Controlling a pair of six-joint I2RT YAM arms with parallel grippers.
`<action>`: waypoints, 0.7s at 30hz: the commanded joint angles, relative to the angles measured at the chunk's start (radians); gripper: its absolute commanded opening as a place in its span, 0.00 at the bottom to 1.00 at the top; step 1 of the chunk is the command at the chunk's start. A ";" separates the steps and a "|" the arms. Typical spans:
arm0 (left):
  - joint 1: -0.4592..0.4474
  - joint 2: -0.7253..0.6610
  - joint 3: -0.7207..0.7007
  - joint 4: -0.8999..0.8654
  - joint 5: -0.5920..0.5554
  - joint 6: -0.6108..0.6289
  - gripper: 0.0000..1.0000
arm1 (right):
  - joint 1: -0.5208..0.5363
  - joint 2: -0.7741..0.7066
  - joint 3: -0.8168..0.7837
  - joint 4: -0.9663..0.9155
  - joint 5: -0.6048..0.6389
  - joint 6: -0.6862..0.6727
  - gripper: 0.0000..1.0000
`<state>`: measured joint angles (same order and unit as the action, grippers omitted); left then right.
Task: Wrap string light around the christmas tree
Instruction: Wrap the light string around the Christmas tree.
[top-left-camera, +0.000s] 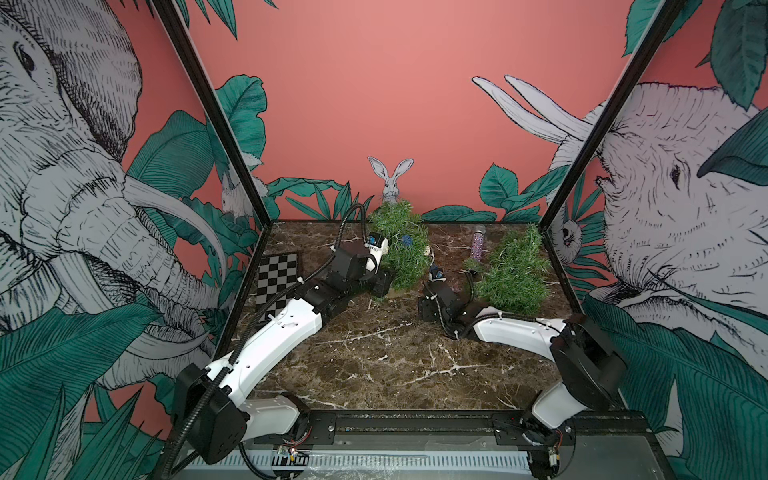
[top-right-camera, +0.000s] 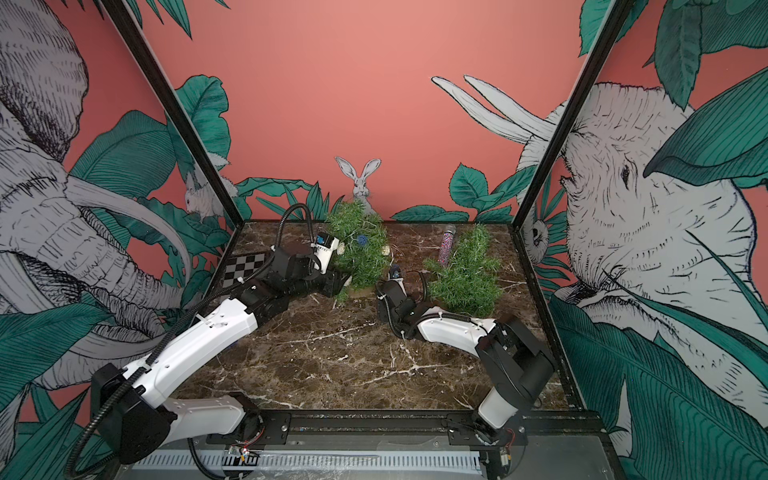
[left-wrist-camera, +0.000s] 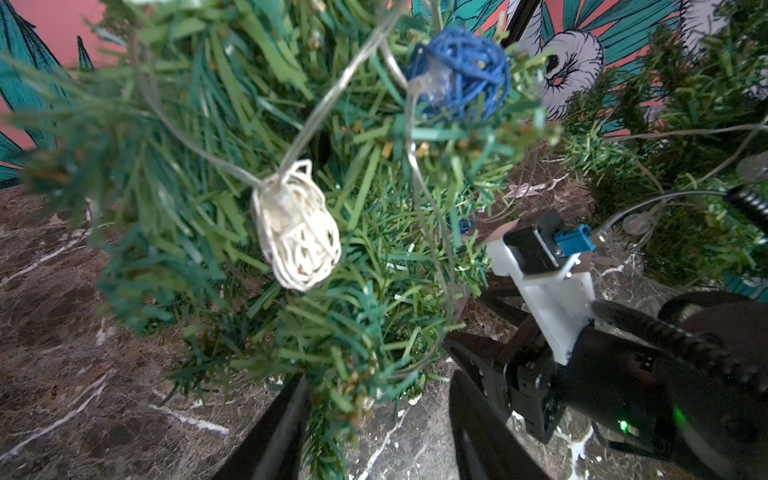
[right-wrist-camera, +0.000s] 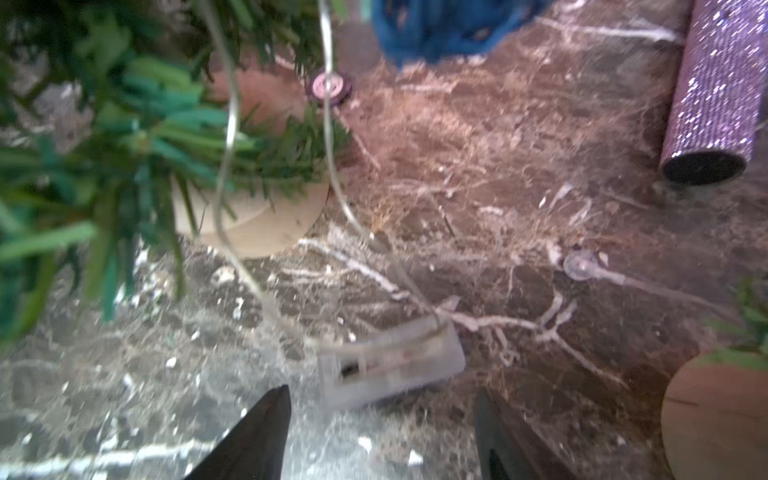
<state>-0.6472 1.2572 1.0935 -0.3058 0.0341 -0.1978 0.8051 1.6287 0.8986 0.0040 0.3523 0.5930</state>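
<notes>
Table (top-left-camera: 374, 353): brown marble-look slab, white veins, glossy. Tree (top-left-camera: 401, 249): small artificial conifer with flat plastic needles in mixed greens, standing bushy at mid-back on a round pale wooden base (right-wrist-camera: 266, 224). Second tree (top-left-camera: 511, 278): same make, nearer the right wall, well apart from the first. Checkerboard (top-left-camera: 277, 286): flat grey-and-black card lying by the left wall. Tube (top-left-camera: 478, 246): purple glitter cylinder lying on the slab between the two trees, toward the back. Left gripper (left-wrist-camera: 378, 382): black tapered fingers spread at the tree's lower left side, a low sprig hanging loosely in the gap. Right gripper (right-wrist-camera: 382, 415): fingers wide apart and low over the slab, nothing between them. Box (right-wrist-camera: 390, 365): clear rectangular plastic case lying flat just ahead of the right fingertips, near the base. String light (top-left-camera: 406, 240): partly draped in the tree's foliage. White ball (left-wrist-camera: 297, 241): woven wicker-like cage, oval, hanging among the needles. Blue ball (left-wrist-camera: 461, 75): same weave, round, lodged on a branch tip. Wire (right-wrist-camera: 328, 137): thin, clear, looping from the foliage down to the box.
</notes>
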 joint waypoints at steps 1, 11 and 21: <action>-0.001 -0.023 -0.015 0.009 -0.020 -0.015 0.56 | 0.006 0.058 0.040 0.066 0.079 0.022 0.72; 0.001 -0.053 -0.027 -0.033 -0.068 -0.004 0.56 | 0.008 0.111 0.022 0.172 0.058 0.020 0.57; 0.000 -0.129 -0.064 -0.041 -0.122 -0.023 0.56 | 0.010 0.101 0.013 0.191 -0.055 0.067 0.19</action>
<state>-0.6472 1.1950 1.0584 -0.3313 -0.0509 -0.2035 0.8062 1.7470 0.9043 0.1829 0.3531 0.6312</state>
